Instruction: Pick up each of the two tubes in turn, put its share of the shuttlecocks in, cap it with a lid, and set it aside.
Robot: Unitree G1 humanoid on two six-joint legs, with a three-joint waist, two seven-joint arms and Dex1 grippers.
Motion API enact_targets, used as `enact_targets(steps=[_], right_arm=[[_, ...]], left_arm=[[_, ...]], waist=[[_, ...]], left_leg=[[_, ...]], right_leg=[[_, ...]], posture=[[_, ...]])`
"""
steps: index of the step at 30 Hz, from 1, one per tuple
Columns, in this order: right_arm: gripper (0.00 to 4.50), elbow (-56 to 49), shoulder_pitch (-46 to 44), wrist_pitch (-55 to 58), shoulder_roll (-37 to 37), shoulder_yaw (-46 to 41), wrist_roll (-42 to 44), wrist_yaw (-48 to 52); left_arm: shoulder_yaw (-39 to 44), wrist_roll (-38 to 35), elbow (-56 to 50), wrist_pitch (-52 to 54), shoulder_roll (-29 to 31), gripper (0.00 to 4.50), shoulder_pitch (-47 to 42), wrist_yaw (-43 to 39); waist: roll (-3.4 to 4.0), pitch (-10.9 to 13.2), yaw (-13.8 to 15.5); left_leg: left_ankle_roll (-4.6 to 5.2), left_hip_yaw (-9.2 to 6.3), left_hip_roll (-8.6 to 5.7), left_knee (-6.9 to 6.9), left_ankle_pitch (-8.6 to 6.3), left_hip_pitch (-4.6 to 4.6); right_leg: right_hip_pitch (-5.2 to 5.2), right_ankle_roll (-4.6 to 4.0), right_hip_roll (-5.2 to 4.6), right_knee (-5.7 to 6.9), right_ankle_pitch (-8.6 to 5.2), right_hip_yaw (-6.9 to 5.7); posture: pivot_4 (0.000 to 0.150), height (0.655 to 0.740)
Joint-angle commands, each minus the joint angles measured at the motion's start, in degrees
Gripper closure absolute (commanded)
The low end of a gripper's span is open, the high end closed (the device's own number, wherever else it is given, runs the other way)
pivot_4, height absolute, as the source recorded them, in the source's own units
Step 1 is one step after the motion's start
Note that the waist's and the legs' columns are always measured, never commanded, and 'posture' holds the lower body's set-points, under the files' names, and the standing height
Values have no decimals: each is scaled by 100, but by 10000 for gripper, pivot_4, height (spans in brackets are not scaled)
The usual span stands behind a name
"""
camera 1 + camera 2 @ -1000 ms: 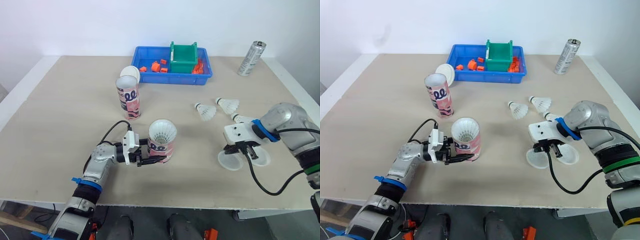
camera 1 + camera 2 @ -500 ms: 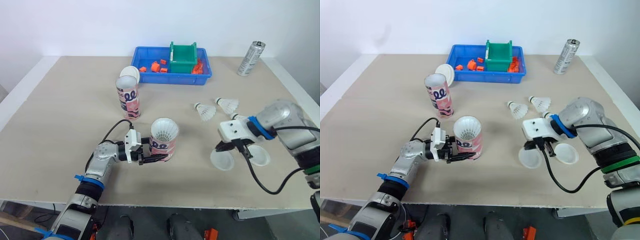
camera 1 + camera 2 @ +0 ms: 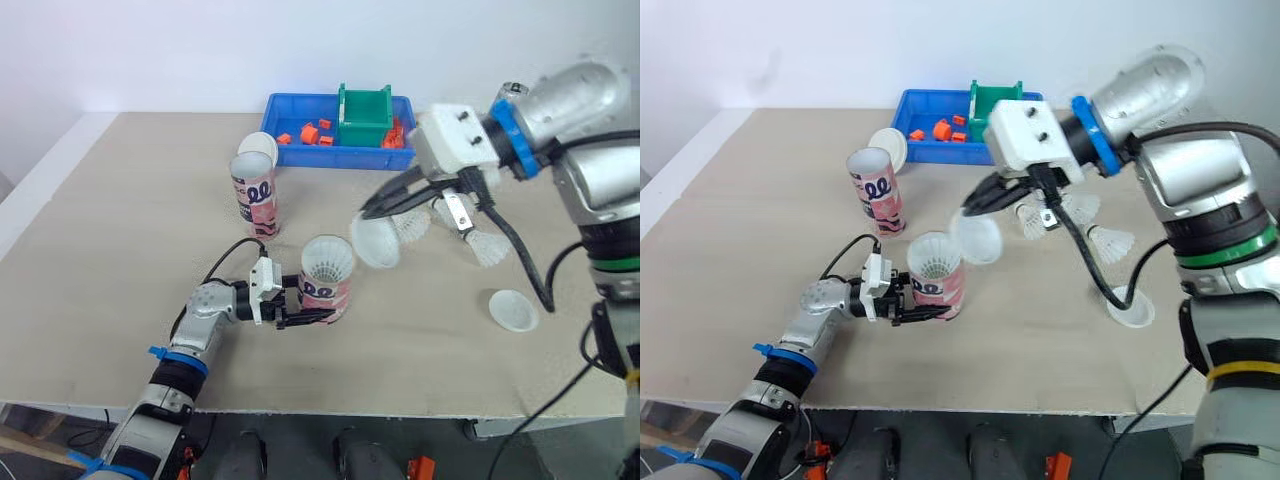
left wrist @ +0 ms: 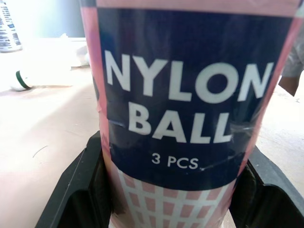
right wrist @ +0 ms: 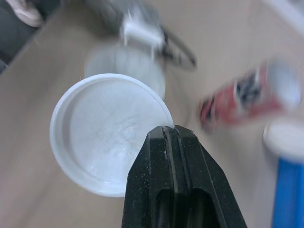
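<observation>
My left gripper (image 3: 320,306) is shut on the lower part of a pink and navy tube (image 3: 326,285), which stands upright near the table's front; its black fingers (image 4: 76,190) press both sides. White shuttlecock feathers fill the tube's open mouth. My right gripper (image 3: 368,213) is shut on the rim of a white lid (image 3: 375,243), which hangs tilted just right of the tube's mouth and slightly above it. A second tube (image 3: 255,195) stands upright further back. Loose shuttlecocks (image 3: 487,247) lie at the right. Another lid (image 3: 513,310) lies flat near the front right.
A blue bin (image 3: 300,105) with a green box (image 3: 365,115) and orange pieces sits at the back. A third white lid (image 3: 262,146) leans by the bin's left corner. My right arm spans the table's right half.
My right gripper has lifted one lid off the table and carried it up and left to beside the held tube's mouth. The left gripper and its tube have stayed put.
</observation>
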Motion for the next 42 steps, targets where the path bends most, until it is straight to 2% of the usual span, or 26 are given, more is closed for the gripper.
enact_targets(steps=[1, 6, 11, 16, 29, 36, 42], right_arm=[[44815, -112, -316, -249, 181, 262, 11, 236], [44815, 24, -606, -635, 389, 662, -146, 236], [44815, 552, -834, -1191, 716, 996, -638, 236], [44815, 640, -940, -1400, 893, 1190, -617, 236], [44815, 619, -1066, -1680, 787, 1482, -610, 236], [44815, 640, -956, -2369, 615, 1706, -1202, 236], [44815, 624, -727, -2726, 716, 1642, -1381, 236]], left_arm=[[-265, 283, 215, 431, 149, 17163, 64, -233], [-409, 225, -79, 990, 237, 17163, -33, -522], [-411, 321, -51, 869, 337, 17163, 1, -579], [-393, 333, -41, 758, 305, 17163, 33, -531], [-307, 295, 67, 637, 256, 17163, 9, -447], [-209, 236, 50, 684, 253, 17163, 22, -343], [-127, 179, -125, 733, 316, 17163, 189, -216]], waist=[[0, 0, -1], [1, 0, -3], [1, 0, -3], [1, 0, -3], [1, 0, -3], [0, 0, -3], [-5, -4, -3]], left_leg=[[0, 0, 0, 0, 0, 0], [0, 0, -1, -8, 0, -6], [2, 0, 3, -15, -2, -7], [4, -2, 4, -21, -3, -8], [5, -6, 4, -20, -3, -7], [5, -6, 3, -20, -3, -7], [5, -10, 3, -19, -3, -3]], right_leg=[[-1, 0, 0, 0, 0, 0], [-9, -2, -2, 0, 1, -1], [-16, -12, -1, 0, -4, -5], [-17, -20, -2, 1, -9, -10], [-16, -22, -2, 1, -9, -13], [-15, -21, -4, 1, -9, -14], [-10, -21, -3, 1, -9, -14]], posture=[[1500, 7384], [1500, 7384], [1500, 7384], [1500, 7384], [1500, 7384], [1500, 7384], [1500, 7384]])
